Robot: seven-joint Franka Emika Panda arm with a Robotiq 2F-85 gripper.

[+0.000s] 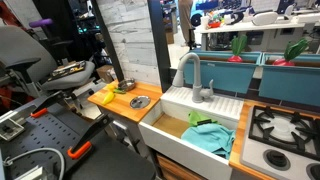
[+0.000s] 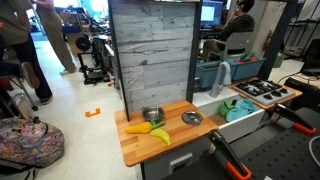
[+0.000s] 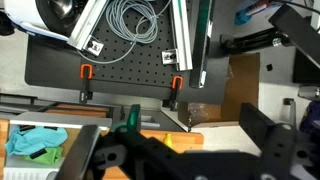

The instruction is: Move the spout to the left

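The spout (image 1: pixel 191 70) is a tall grey curved tube that rises from a grey base at the back of the white sink (image 1: pixel 165 132). It also shows in the other exterior view (image 2: pixel 222 74). In the wrist view my gripper (image 3: pixel 176 150) fills the lower part of the frame. Its two black fingers stand wide apart with nothing between them. It hangs over the black perforated board (image 3: pixel 120 70), near the wooden counter's edge and well away from the spout. The spout is only partly in sight, at the bottom edge of the wrist view.
A teal cloth (image 1: pixel 211 137) lies in the sink. The wooden counter (image 2: pixel 140 145) holds a banana (image 2: pixel 150 130), a metal bowl (image 2: pixel 152 115) and a round dish (image 2: pixel 192 118). A stove (image 1: pixel 285 125) stands beside the sink. Orange clamps (image 3: pixel 86 72) sit on the black board.
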